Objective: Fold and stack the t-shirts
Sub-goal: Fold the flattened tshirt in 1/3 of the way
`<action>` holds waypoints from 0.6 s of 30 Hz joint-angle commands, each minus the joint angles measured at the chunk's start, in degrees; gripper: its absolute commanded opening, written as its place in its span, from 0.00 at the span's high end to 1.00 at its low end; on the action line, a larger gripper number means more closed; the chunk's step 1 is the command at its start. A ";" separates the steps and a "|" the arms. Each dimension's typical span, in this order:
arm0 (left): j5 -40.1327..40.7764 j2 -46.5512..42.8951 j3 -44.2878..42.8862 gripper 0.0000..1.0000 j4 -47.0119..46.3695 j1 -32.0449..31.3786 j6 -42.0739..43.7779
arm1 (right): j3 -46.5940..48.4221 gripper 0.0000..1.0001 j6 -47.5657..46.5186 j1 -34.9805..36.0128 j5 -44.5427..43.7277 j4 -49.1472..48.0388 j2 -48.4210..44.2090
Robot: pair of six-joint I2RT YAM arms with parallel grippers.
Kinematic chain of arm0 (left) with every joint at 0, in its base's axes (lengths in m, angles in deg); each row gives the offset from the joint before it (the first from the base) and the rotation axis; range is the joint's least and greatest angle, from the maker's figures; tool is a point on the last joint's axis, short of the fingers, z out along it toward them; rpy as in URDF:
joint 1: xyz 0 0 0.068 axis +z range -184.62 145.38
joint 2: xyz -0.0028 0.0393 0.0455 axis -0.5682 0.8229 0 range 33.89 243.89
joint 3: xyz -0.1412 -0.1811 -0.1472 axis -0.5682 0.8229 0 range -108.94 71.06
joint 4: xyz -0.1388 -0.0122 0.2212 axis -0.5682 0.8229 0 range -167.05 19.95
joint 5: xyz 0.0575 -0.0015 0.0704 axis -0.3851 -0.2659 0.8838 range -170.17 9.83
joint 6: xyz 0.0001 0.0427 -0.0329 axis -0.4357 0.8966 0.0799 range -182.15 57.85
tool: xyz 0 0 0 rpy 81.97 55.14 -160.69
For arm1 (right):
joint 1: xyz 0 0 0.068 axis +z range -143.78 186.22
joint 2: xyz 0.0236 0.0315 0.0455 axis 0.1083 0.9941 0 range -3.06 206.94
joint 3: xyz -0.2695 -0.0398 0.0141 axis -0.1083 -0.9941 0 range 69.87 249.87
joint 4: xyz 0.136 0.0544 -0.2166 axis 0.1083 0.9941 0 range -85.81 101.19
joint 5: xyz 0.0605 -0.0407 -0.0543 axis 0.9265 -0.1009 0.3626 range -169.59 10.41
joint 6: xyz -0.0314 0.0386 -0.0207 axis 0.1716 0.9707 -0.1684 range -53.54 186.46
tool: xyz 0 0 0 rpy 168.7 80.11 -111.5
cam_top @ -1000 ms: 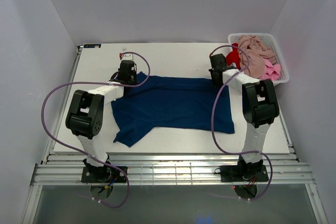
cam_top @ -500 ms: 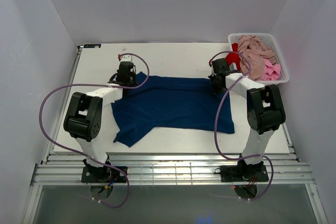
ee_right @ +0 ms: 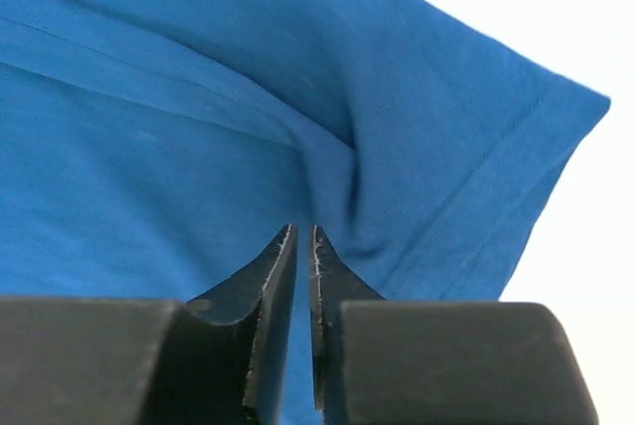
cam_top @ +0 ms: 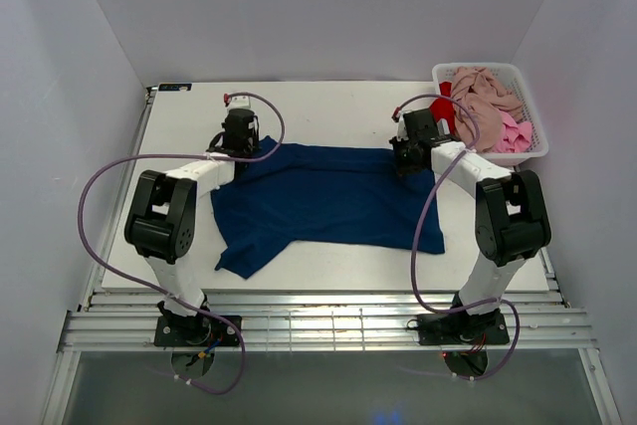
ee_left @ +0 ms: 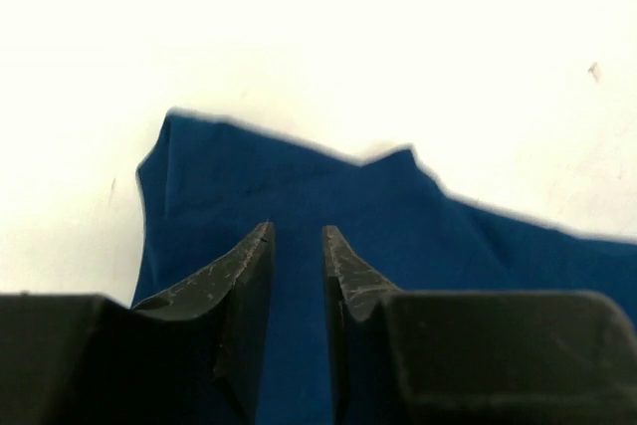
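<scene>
You see the left gripper [ee_left: 297, 231] narrowly parted above the navy t-shirt [cam_top: 328, 196]. The right gripper [ee_right: 303, 229] sits nearly closed at a fold; you cannot tell whether it grips.

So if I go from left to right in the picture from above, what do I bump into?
Left gripper → navy blue cloth t-shirt → right gripper → white slotted plastic basket holding pink and beige cloth tees.

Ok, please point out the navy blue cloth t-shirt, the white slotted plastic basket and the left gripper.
navy blue cloth t-shirt [cam_top: 328, 196]: top view, its flat middle.
white slotted plastic basket [cam_top: 498, 66]: top view, its far rim.
left gripper [ee_left: 297, 228]: left wrist view, between its fingertips.
</scene>
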 commanded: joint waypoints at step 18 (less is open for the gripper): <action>-4.34 17.06 -16.43 0.47 -1.07 -0.01 5.50 | -6.92 0.68 1.27 1.02 5.15 -7.11 -9.82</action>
